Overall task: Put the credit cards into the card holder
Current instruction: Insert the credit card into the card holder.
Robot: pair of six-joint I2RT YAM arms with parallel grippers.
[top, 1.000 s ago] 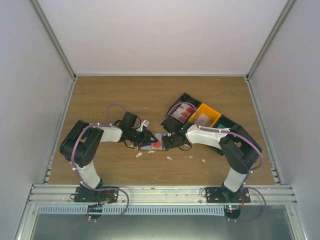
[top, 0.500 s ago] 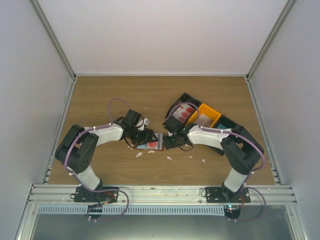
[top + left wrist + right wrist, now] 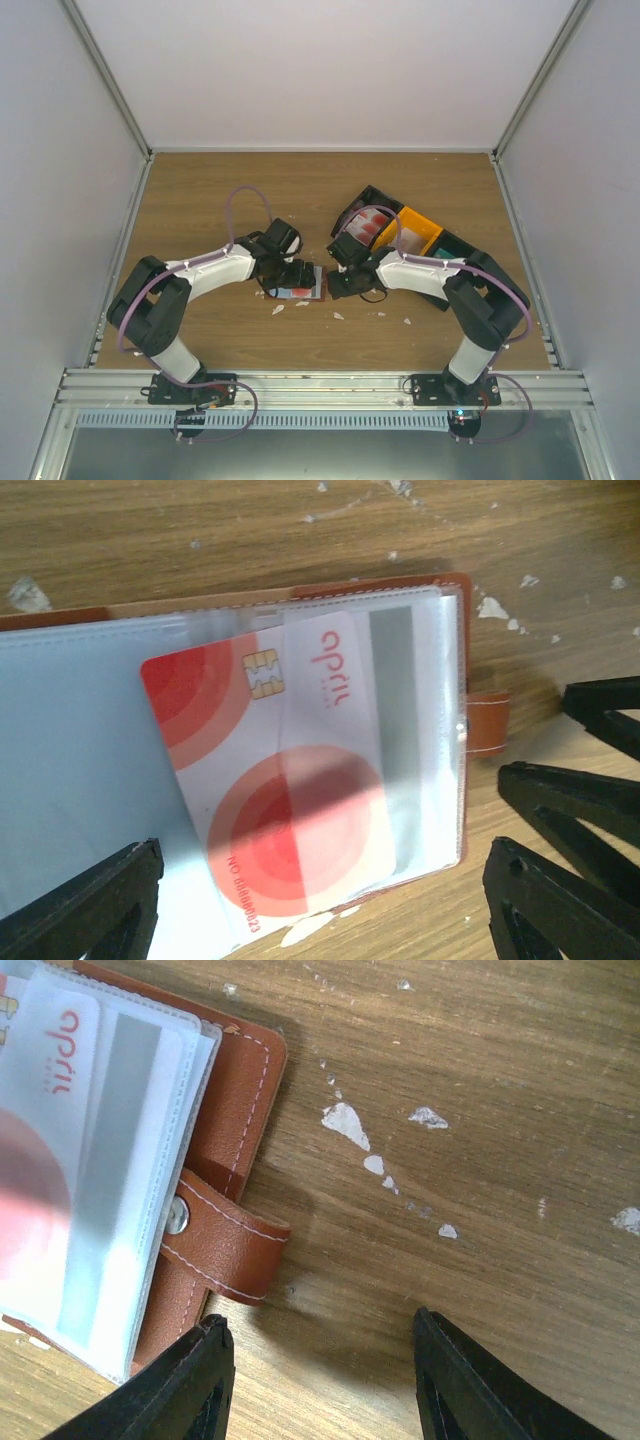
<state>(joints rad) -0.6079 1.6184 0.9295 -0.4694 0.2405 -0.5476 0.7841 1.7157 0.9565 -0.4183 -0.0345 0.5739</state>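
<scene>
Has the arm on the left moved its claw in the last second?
Yes. Seen from above, the left gripper has turned and opened wider, while the orange bin stayed put. It now hangs over the card holder.
</scene>
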